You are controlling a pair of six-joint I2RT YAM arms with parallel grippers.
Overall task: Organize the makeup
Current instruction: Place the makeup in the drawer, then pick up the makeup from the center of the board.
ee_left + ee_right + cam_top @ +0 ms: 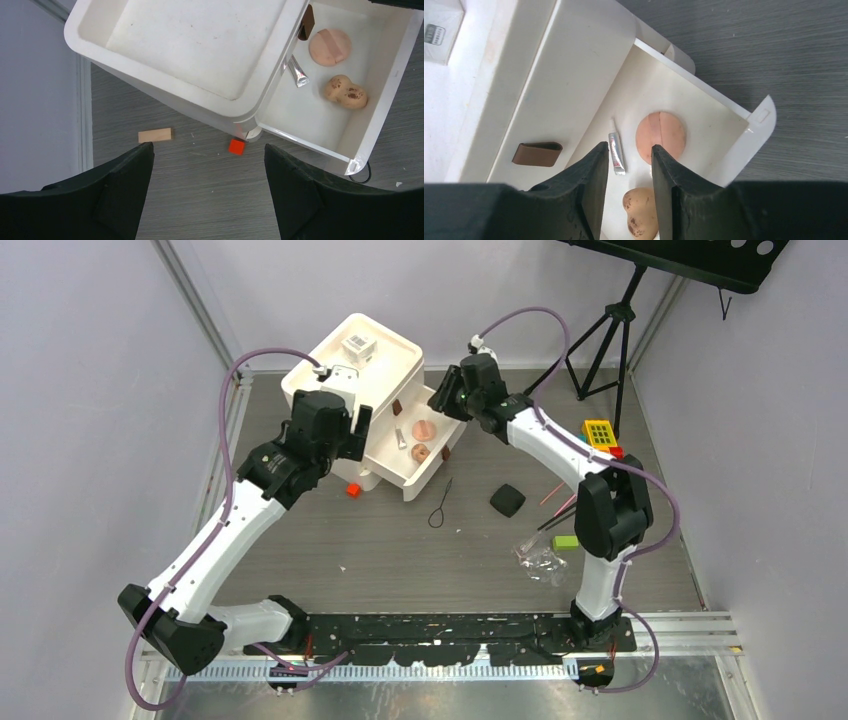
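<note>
Your right gripper hangs over the pulled-out drawer, jaws apart on nothing, with the drawer's walls close on either side. Inside are one pink puff, one small tube and one peach sponge, partly cut off behind a finger. Your left gripper gapes wide and empty above open desk by the organizer. Toward the desk's right edge lie one black compact, two pencils and one green block. The clear wrap nearby is hard to make out.

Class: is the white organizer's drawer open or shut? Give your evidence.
Open. The drawer stands pulled out of the organizer, showing a pink puff, a sponge and a small tube inside.
</note>
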